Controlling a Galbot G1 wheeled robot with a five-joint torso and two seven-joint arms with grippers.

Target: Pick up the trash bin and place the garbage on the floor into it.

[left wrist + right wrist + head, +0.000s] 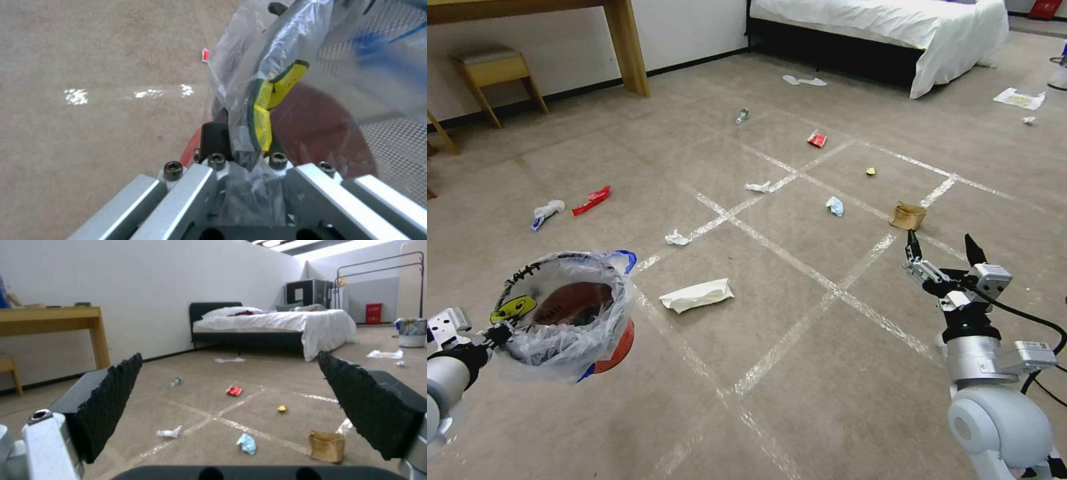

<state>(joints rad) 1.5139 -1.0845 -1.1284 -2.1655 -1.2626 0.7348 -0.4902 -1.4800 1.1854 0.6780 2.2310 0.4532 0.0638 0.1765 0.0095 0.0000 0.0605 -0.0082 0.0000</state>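
Observation:
The red trash bin [570, 313], lined with a crinkly clear bag, hangs above the floor [800, 373] at the lower left. My left gripper [500, 331] is shut on its rim, and the left wrist view shows the gripper [242, 146] pinching rim and bag. Garbage lies scattered ahead: a white paper sheet [697, 295], crumpled tissues [677, 238], a light blue mask [835, 206], a brown paper bag [908, 215], red wrappers [817, 139] and a small bottle [742, 116]. My right gripper [940, 250] is open, raised near the brown bag [327, 446], holding nothing.
A bed [894, 27] with a white sheet stands at the back. A wooden table leg [626, 47] and a stool [494, 70] are by the left wall. A white bin [411, 331] and more paper [1019, 99] sit at the far right.

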